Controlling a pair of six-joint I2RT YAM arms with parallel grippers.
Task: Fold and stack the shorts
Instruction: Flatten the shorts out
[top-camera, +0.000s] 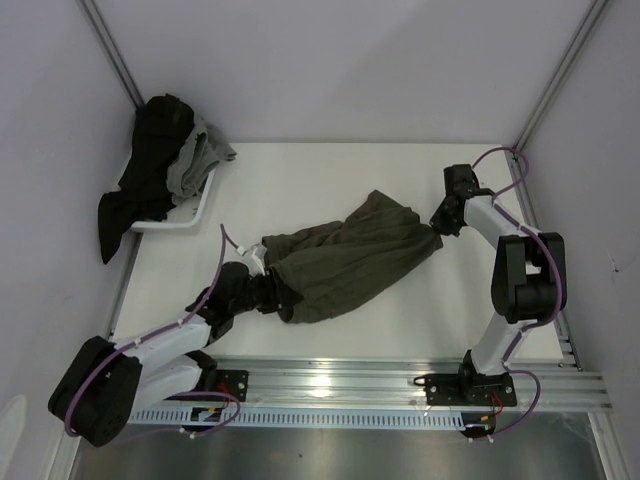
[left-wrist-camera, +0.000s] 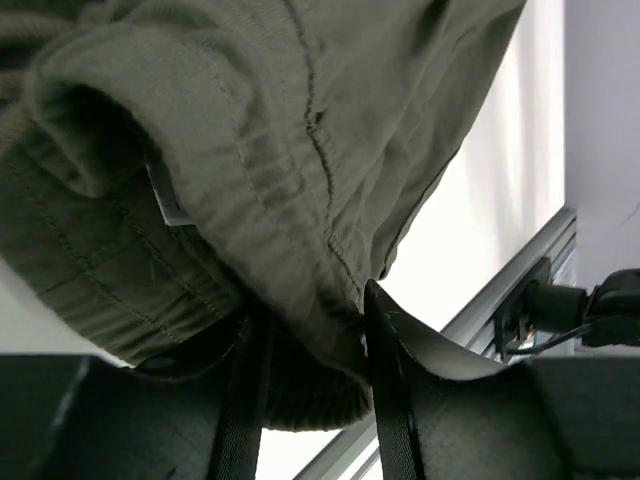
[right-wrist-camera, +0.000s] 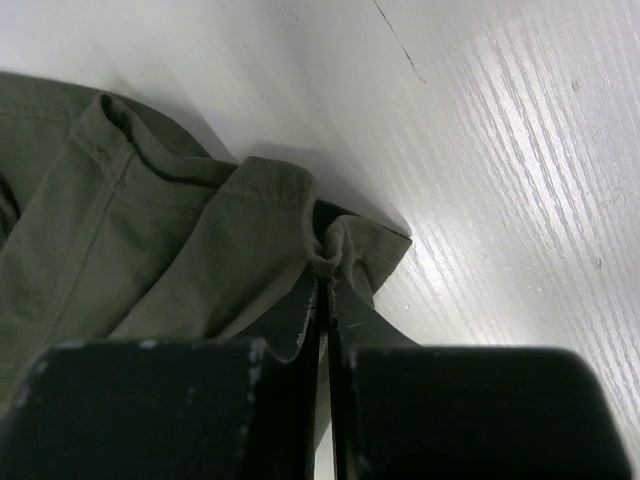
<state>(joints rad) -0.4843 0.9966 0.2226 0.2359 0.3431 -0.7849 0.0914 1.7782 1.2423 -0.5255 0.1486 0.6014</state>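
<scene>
Top external view: pale grey wall panels (top-camera: 330, 60) close in my workspace on 3 sides, with a metal post running up each of the 2 far corners. Below them lies the white table (top-camera: 400, 170), matte and bright. An aluminium rail (top-camera: 340, 385) along its near edge carries both of my arm bases.

The olive-green shorts (top-camera: 350, 260) lie crumpled in the middle of the table, stretched on a slant from near-left to far-right.

At the far-left corner a white tray (top-camera: 200, 205) holds a heap of black clothing (top-camera: 155, 165) with a grey garment (top-camera: 200, 155) on top. 1 black piece hangs over the tray's left side.

My left gripper (top-camera: 272, 292) sits at the near-left end of the shorts. In the left wrist view its 2 fingers (left-wrist-camera: 385, 380) stand apart with the gathered waistband bunched between them and draped over them. Whether they press the cloth firmly I cannot tell. A small white label shows inside the waistband.

My right gripper (top-camera: 438, 225) is at the far-right end of the shorts. In the right wrist view its fingers (right-wrist-camera: 300, 310) are together, pinching a small fold of stitched hem just above the table. Here the surface shows a fine painted grain and 1 thin dark line.
</scene>
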